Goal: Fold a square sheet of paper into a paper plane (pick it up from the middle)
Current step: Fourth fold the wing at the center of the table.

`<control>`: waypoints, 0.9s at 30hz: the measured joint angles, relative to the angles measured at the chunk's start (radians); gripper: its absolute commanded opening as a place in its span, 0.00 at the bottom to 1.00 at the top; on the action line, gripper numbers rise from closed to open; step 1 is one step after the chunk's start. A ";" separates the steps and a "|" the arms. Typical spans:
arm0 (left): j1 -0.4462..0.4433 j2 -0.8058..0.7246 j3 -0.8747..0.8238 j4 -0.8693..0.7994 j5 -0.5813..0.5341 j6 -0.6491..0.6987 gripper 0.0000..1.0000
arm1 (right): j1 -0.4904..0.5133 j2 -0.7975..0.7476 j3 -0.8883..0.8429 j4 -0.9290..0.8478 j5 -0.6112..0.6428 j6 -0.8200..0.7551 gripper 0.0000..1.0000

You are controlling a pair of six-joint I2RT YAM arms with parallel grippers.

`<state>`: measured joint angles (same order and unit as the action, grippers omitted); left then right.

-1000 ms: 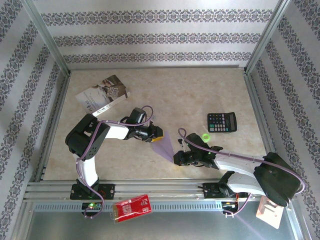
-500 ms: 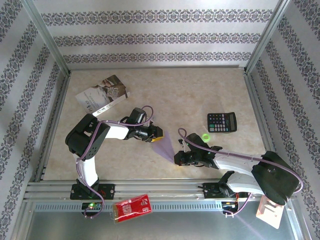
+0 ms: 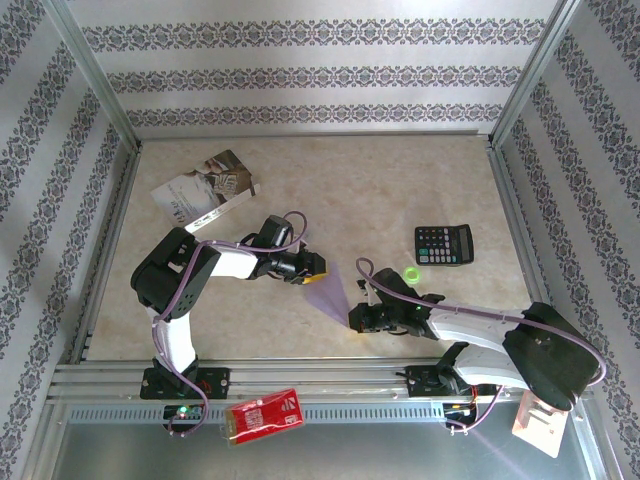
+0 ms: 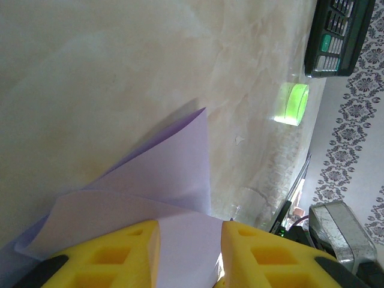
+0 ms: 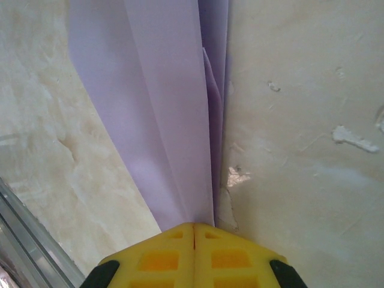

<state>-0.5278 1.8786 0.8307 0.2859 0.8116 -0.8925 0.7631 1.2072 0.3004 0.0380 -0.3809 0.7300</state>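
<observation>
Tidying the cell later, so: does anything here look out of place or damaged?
The red packet lies askew on the metal rails at the near edge, off the tabletop. The tabletop has small white chips beside the folded lilac paper that the right gripper pinches. Nothing else stands out.

Overhead and close wrist views, common paper (image 3: 326, 292)
</observation>
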 measured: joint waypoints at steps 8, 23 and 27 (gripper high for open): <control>0.000 0.000 0.002 -0.006 0.000 0.023 0.32 | 0.037 -0.031 -0.031 0.035 0.033 0.023 0.03; 0.000 0.004 0.018 -0.042 0.001 0.056 0.32 | 0.072 -0.222 -0.047 -0.149 0.086 0.061 0.03; 0.000 0.004 0.018 -0.042 0.001 0.056 0.32 | 0.070 -0.224 0.003 -0.176 0.089 0.061 0.02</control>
<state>-0.5282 1.8828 0.8486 0.2436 0.8127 -0.8368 0.8333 0.9829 0.3038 -0.1383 -0.2924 0.7906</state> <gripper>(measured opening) 0.319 0.050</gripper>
